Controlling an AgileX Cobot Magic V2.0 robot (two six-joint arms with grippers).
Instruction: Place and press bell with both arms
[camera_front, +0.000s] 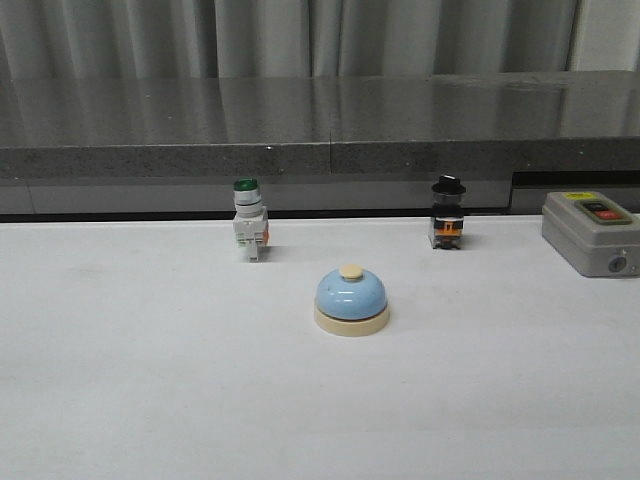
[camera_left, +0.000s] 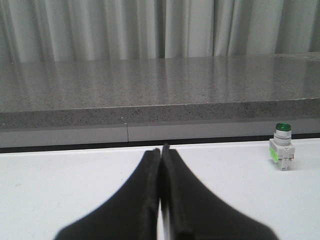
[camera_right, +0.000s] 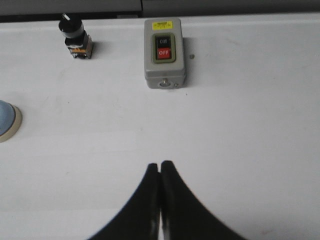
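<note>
Light-blue domed bell (camera_front: 351, 300), cream base, cream button, seemingly upright

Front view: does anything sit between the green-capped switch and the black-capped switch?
No. Between the green-capped switch and the black-capped switch is bare table; the bell sits nearer the camera.

Light-blue bell (camera_front: 351, 298) with cream base; green-capped switch (camera_front: 248, 219); black-capped switch (camera_front: 447, 213).

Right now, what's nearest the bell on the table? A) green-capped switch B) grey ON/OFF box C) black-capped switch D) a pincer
A: in the front view the green-capped switch stands closer to the bell than the black-capped switch or the grey ON/OFF box; no pincer shows there.
</note>
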